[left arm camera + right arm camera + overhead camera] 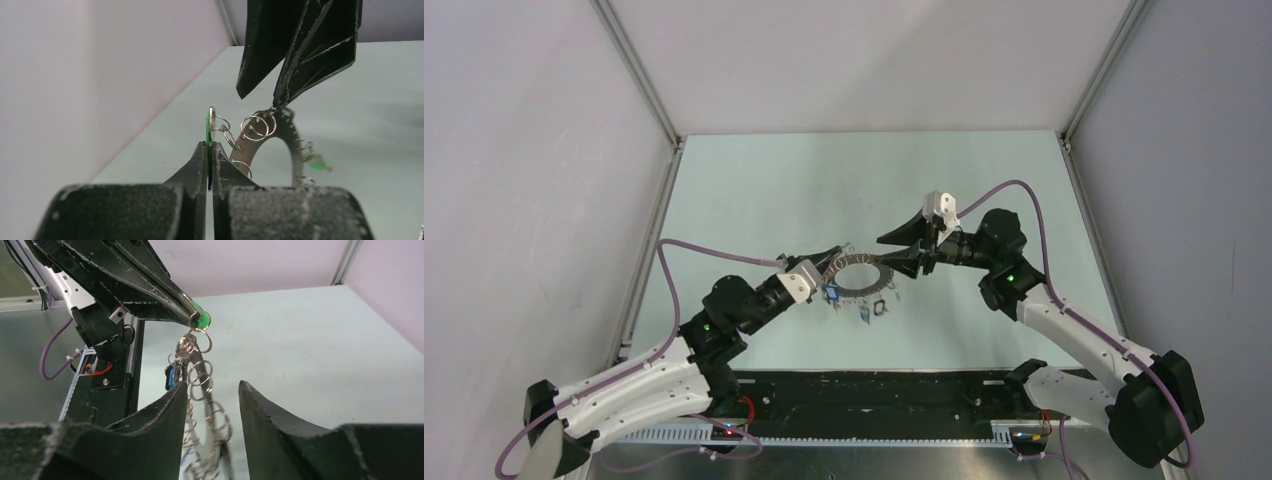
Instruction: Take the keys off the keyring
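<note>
The keyring [862,276] is a wide flat metal ring held above the table between both arms. Several small split rings and keys hang from it, among them a blue key [830,294] and dark ones [879,306]. My left gripper [210,145] is shut on a green-headed key [207,125] that is linked by small rings to the keyring [282,131]. In the right wrist view the keyring [202,390] is edge-on between the fingers of my right gripper [212,385], which is open. One fingertip [276,102] meets the ring's top edge.
The pale green table [984,190] is walled by white panels at the left, back and right. A black rail [874,395] runs along the near edge between the arm bases.
</note>
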Robot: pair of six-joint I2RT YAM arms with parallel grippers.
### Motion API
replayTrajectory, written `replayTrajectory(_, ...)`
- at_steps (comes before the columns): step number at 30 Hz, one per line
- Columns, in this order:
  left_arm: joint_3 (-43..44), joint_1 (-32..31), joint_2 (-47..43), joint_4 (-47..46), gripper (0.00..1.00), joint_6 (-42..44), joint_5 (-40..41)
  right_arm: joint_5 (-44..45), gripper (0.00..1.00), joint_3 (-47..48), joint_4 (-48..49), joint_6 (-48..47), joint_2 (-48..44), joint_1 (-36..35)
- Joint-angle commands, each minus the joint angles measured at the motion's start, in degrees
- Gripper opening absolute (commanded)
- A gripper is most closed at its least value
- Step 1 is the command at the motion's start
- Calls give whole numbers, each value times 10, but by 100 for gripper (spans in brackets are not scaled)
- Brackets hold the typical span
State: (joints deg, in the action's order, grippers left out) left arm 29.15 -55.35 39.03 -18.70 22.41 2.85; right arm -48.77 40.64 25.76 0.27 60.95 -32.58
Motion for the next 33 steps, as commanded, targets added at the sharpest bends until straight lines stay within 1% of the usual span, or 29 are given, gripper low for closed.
replayTrajectory(1,1,2,-16,-49,0,-5,-24,-24,48,26,31,-34,-2,-11)
replayTrajectory(7,1,1,-20,-49,0,-13,-49,-18,50,42,35,-29,16,-34)
replayTrajectory(14,0,2,-24,-49,0,-18,-56,-1,47,58,65,-6,47,-56)
replayTrajectory(21,0,1,-28,-49,0,-22,-60,-1,36,64,78,-4,62,-62)
replayTrajectory(25,0,2,-29,-49,0,-23,-62,-1,32,65,78,-4,64,-63)
replayTrajectory(29,0,1,-28,-49,0,-24,-66,-19,23,65,95,11,66,-66)
replayTrajectory(30,0,1,-28,-49,0,-24,-66,-24,19,66,97,14,68,-67)
replayTrajectory(33,1,2,-28,-49,0,-24,-63,-33,14,71,86,11,73,-71)
